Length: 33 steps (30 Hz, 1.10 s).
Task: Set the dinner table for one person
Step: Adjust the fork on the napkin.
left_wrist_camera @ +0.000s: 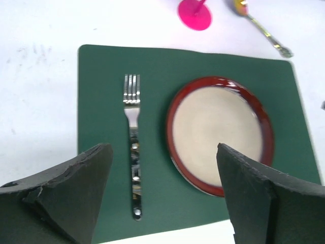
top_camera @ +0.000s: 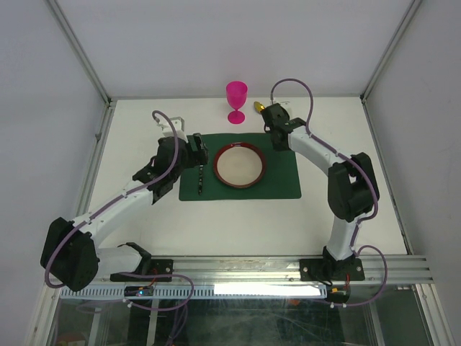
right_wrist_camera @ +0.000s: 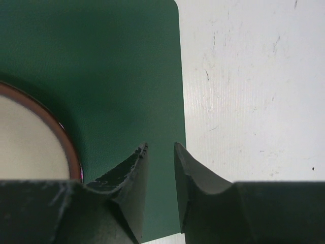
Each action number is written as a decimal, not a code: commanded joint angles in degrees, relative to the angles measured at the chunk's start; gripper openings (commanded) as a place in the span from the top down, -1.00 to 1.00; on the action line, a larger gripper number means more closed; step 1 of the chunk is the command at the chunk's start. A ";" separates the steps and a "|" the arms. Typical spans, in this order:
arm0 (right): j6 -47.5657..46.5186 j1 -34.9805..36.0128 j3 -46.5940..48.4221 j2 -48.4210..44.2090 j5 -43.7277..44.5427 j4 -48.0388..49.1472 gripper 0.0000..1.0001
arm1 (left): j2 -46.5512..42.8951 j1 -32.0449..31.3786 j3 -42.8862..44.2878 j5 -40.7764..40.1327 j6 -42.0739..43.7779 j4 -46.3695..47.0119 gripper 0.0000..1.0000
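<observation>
Left gripper (left_wrist_camera: 163, 148) angled down, wide open, empty, above dark green rectangular placemat (left_wrist_camera: 101, 76); right gripper (right_wrist_camera: 160, 145) barely parted, empty, over its edge

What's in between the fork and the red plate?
Nothing sits there. Between the fork and the red plate there is only a bare strip of the green placemat. The left wrist view shows it best.

Between the left jaws, a fork (left_wrist_camera: 133, 152) of polished, mirror-bright metal is shown on a matt, finely grained green placemat (left_wrist_camera: 101, 101); the plate (left_wrist_camera: 218, 134) is rimmed in glossy red glaze. Beyond the right jaws, the white matt counter (right_wrist_camera: 244, 76) is seen scuffed.
</observation>
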 commanded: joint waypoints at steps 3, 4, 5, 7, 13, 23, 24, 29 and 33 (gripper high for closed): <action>-2.55 0.22 1.62 -7.01 -1.50 4.29 0.18 | 4.40 -0.37 4.42 -8.34 5.59 0.22 -0.94; -2.52 0.25 1.46 -7.55 -1.53 4.64 0.06 | 4.94 -0.40 4.83 -9.23 5.67 0.22 -0.98; -2.51 0.13 1.43 -8.16 -1.54 5.21 -0.07 | 5.53 -0.34 5.19 -10.17 5.92 0.20 -0.98; -2.49 0.02 1.45 -9.16 -1.90 6.01 -0.36 | 6.52 0.05 5.84 -11.67 6.39 0.34 -0.98; -3.23 -0.87 4.14 -8.73 -4.15 7.93 -0.51 | 7.79 2.68 6.74 -7.68 6.78 -0.71 -0.98; -6.41 -3.21 10.90 -4.92 -4.13 6.95 -0.51 | 3.04 11.04 1.72 -2.33 3.43 1.30 -0.98; -6.79 -3.72 11.20 -4.35 -4.14 6.98 -0.51 | 2.65 11.16 1.57 -2.54 3.09 1.42 -0.98; -9.57 -7.58 12.06 -1.43 -7.04 9.33 -0.51 | 0.51 11.29 1.65 -2.92 2.75 1.47 -0.98; -15.24 -11.90 12.06 1.70 -13.80 14.20 -0.49 | -0.55 11.29 1.54 -2.69 2.71 1.40 -0.98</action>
